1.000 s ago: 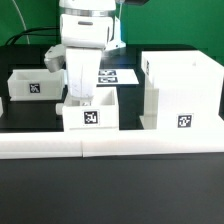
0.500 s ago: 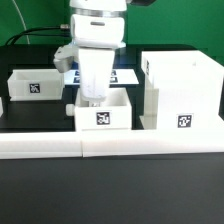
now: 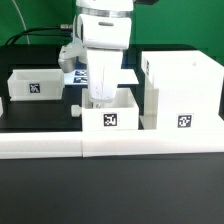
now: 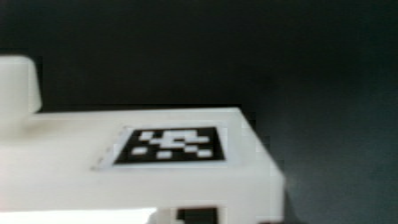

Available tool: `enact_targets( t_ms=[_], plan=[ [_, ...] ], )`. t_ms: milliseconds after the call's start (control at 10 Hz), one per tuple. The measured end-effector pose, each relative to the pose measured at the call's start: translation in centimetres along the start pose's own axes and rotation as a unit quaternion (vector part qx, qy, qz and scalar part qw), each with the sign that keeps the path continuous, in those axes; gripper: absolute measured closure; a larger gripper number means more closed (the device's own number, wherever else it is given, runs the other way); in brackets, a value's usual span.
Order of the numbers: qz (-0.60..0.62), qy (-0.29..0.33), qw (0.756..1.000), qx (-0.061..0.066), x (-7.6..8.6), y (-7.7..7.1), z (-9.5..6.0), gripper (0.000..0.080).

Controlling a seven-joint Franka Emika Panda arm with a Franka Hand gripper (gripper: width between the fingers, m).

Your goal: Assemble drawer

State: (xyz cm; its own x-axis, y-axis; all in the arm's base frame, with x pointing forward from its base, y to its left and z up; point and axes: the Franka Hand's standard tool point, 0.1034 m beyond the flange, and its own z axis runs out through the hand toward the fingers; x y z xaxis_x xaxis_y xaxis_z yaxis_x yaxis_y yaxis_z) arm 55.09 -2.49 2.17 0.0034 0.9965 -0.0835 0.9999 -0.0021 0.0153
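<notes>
The tall white drawer case [image 3: 181,92] with a square tag low on its front stands at the exterior view's right. A small tagged open-top tray [image 3: 111,116] sits just left of the case, close to the front rail. My gripper [image 3: 100,99] reaches down from above into this tray and is shut on its wall. A second small tagged tray [image 3: 32,84] lies apart at the exterior view's left. The wrist view shows the held tray's tagged face [image 4: 173,143] at the lower left; my fingers are mostly hidden there.
A long low white border rail [image 3: 60,146] runs along the front of the table. The marker board [image 3: 70,77] lies behind my arm. A narrow gap separates the held tray from the case. A white shape [image 4: 15,85] shows in the wrist view; what it is is unclear.
My gripper has moved to the exterior view's right with the small tray, bringing it from mid-table to close beside the case. The case and the left tray have not moved.
</notes>
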Motion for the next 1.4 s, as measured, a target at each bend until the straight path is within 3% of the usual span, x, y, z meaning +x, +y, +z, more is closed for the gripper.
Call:
enact_targets(
  t_ms=[100,400,600,1000,1200,1400],
  plan=[
    [0.005,0.002,1.0,-0.003,0.5,-0.1,0.2,0.0758],
    [0.011,0.001,1.0,0.008,1.9,0.3,0.1,0.0758],
    [0.02,0.001,1.0,0.011,1.9,0.2,0.3,0.0758],
    [0.018,0.001,1.0,0.011,2.2,0.2,0.3,0.0758],
    [0.017,0.004,1.0,-0.001,2.3,0.1,0.5,0.0758],
    [0.018,0.003,1.0,0.002,2.2,0.0,0.5,0.0758]
  ],
)
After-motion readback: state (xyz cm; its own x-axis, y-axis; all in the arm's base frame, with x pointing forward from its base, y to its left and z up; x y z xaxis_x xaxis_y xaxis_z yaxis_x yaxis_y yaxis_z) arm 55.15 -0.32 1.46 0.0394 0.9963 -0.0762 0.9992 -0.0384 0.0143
